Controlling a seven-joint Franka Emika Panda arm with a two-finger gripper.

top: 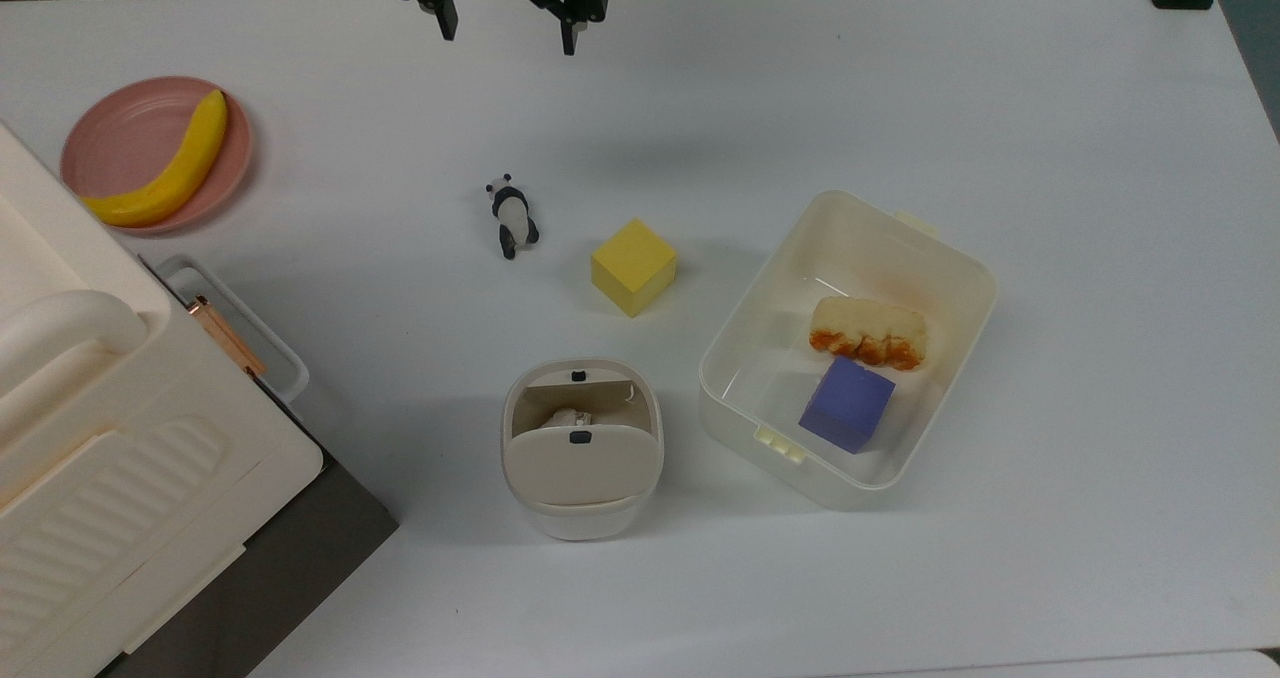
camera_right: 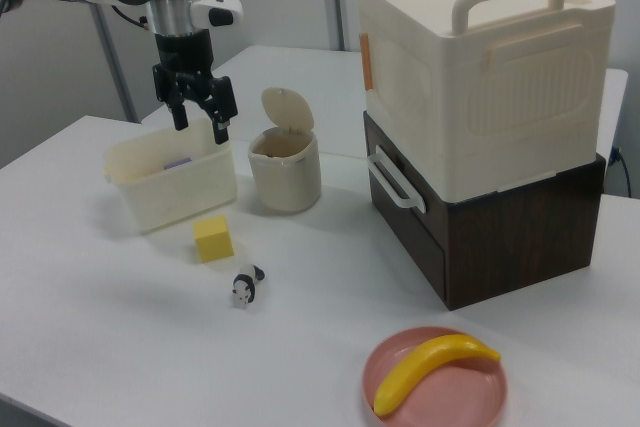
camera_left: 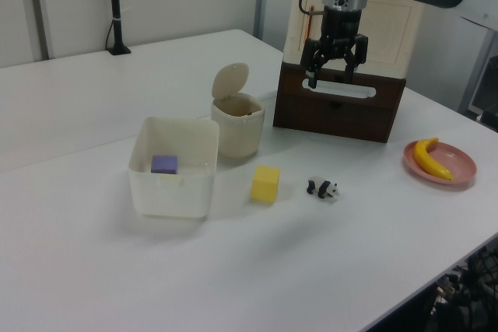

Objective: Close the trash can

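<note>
Top view: trash can (top: 582, 450) standing on the white counter (top: 1050, 158), lid (top: 581, 466) tipped up and open, a pale scrap visible inside. From the trash can, toward the top view's right and just beside it, a translucent tub (top: 742, 353) holding a purple cube (top: 846, 404) and a piece of bread (top: 867, 332); toward the top edge, a yellow cube (top: 633, 266) near, a panda figure (top: 512, 216) a little beyond, and the tool (top: 505, 30) well apart at the counter's far edge, fingers spread with nothing between. Toward the top view's upper left of the trash can, a pink plate (top: 120, 138) carrying a banana (top: 168, 170); toward the left, a big cream box (top: 90, 418) with a handle. Left view: trash can (camera_left: 238, 134) with lid (camera_left: 231, 81) raised upright, tub (camera_left: 171, 184) touching or nearly touching it on the left view's left, yellow cube (camera_left: 265, 183) in front, tool (camera_left: 332, 72) raised well to the left view's right of the can, before a dark wooden base (camera_left: 334, 110), fingers apart. Right view: trash can (camera_right: 285, 175) open, lid (camera_right: 287, 109) upright, tool (camera_right: 201, 121) hanging above the tub (camera_right: 175, 192) on the right view's left of the can, fingers parted, empty; cream box (camera_right: 480, 67) stacked on the dark base to the right view's right of the can.
</note>
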